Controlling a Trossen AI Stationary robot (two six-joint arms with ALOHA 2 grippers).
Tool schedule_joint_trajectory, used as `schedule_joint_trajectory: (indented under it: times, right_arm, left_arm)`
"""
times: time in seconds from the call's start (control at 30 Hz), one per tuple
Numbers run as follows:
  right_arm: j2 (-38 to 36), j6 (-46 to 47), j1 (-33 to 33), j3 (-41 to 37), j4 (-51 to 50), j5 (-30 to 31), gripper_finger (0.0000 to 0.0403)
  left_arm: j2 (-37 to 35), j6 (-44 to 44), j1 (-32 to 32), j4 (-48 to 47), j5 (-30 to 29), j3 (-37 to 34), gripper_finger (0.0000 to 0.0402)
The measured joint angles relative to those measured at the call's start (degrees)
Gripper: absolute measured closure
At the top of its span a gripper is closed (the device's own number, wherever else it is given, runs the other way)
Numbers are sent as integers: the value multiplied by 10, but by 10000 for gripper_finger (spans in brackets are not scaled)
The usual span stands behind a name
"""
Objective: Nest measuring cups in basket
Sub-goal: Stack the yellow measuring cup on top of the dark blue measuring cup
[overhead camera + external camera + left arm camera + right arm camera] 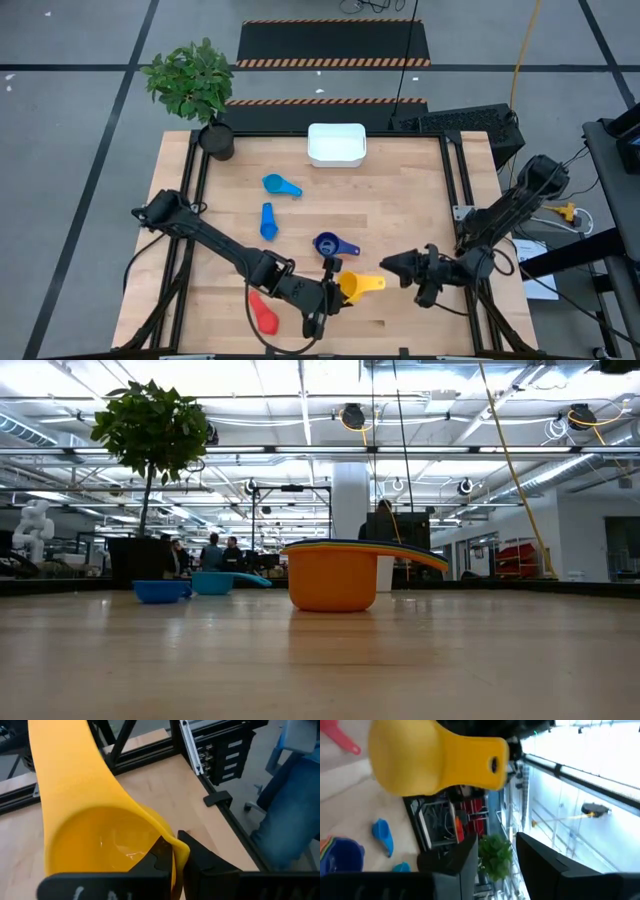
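Observation:
My left gripper (338, 290) is shut on a yellow measuring cup (357, 287) near the table's front edge. The cup's handle (480, 757) points toward my right gripper (388, 264). That gripper stands open just short of the handle, with nothing between its fingers. A dark blue cup (328, 245) sits nested in an orange one (333, 578) on the tabletop. Two blue cups (282, 185) (268, 221) lie farther back. A red cup (263, 312) lies near the front. The white basket (336, 143) stands at the far edge. My left gripper pinches the yellow cup's rim (169, 841) on the side away from the handle. One finger (152, 862) is inside the bowl and the other finger (205, 860) is outside. The fingers come from the table's left, slanting down. The cup is lifted clear of the table, its mouth sideways toward my left gripper.
A potted plant (195, 85) stands at the far left corner. Black frame rails (452, 180) run along the table's sides. There is bare wood between the cups and the basket.

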Motion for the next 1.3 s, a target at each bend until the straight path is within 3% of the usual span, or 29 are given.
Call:
schedule_joint_trajectory:
  times: [0.2, 0.57, 0.73, 0.93, 1.13, 1.3]
  right_arm:
    - [3, -1, 13, 0, -2, -32, 273]
    - [3, 34, 15, 0, -34, -34, 277]
    - [3, 49, 15, 0, -40, -34, 304]
    - [3, 70, 14, 0, -52, -33, 344]
    - [3, 79, 14, 0, -57, -33, 379]
    - [3, 80, 14, 0, -65, -29, 394]
  left_arm:
    - [9, 10, 11, 3, 18, -1, 390]
    - [29, 6, 42, 12, 42, 0, 381]
    - [29, 10, 46, 10, 50, 0, 391]
    - [30, 12, 47, 9, 49, 0, 375]
    - [30, 17, 47, -3, 46, 0, 391]
    - [30, -4, 46, -6, 15, 0, 346]
